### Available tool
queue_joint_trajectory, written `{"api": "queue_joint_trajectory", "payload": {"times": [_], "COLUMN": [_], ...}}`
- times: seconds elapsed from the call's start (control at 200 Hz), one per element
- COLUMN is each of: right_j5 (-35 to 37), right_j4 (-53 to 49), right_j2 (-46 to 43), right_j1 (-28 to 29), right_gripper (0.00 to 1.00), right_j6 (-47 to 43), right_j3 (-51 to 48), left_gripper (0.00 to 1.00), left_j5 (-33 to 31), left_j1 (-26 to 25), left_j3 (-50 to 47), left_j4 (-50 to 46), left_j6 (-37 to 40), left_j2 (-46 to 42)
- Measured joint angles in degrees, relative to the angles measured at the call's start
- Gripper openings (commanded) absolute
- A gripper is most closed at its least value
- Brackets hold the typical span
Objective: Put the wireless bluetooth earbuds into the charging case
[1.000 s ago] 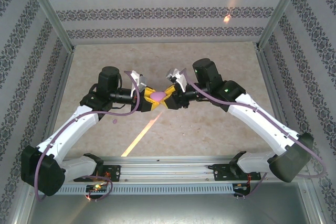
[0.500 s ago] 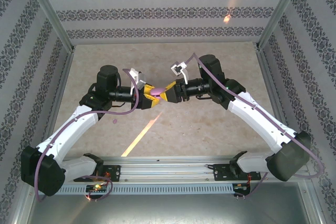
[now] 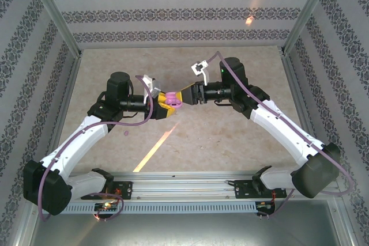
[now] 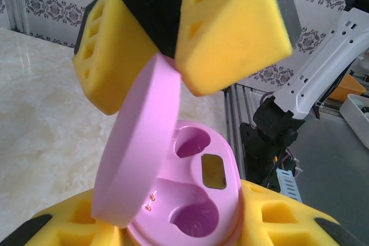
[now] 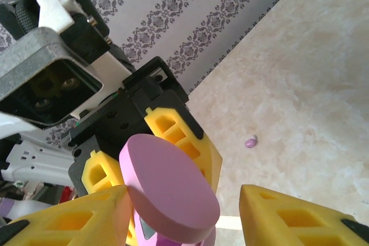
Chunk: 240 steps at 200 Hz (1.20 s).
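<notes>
My left gripper (image 3: 166,108) is shut on the base of the pink charging case (image 3: 172,102), held up above the table. In the left wrist view the case (image 4: 214,200) has its lid (image 4: 138,154) swung up, and both sockets are bare. My right gripper (image 5: 184,200) is open around the raised lid (image 5: 170,191), with its left finger (image 5: 86,217) touching the lid's edge and its right finger apart from it. One lilac earbud (image 5: 251,141) lies on the table; from above this earbud (image 3: 125,133) sits near the left forearm.
The marble tabletop (image 3: 230,142) is fenced by patterned walls and a metal frame. Both arms meet over the table's middle. A rail (image 3: 184,185) with the arm bases runs along the near edge.
The right gripper has rolled, risen a little and widened its jaws. The case's lid, shut a second ago, now stands open. The left arm has held still.
</notes>
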Motion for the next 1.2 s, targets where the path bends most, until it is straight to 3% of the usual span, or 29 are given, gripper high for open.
{"api": "queue_joint_trajectory", "payload": {"times": [0.799,0.949,1.199], "right_j5": [7.72,7.69,10.73], "right_j4": [-2.51,-4.9,-8.96], "right_j2": [-1.05,-2.36,-6.4], "right_j1": [0.0,0.28,5.4], "right_gripper": [0.63,0.68,0.73], "right_j6": [6.25,2.67,-11.26], "right_j3": [-1.18,-1.18,-1.25], "left_gripper": [0.09,0.08,0.08], "left_j5": [-1.36,-1.31,-0.79], "left_j1": [-0.11,-0.11,-0.11], "left_j3": [-4.09,-4.09,-4.09], "left_j4": [2.08,2.43,2.43], "left_j6": [-2.08,-3.06,-4.33], "left_j2": [-0.31,-0.28,-0.28]}}
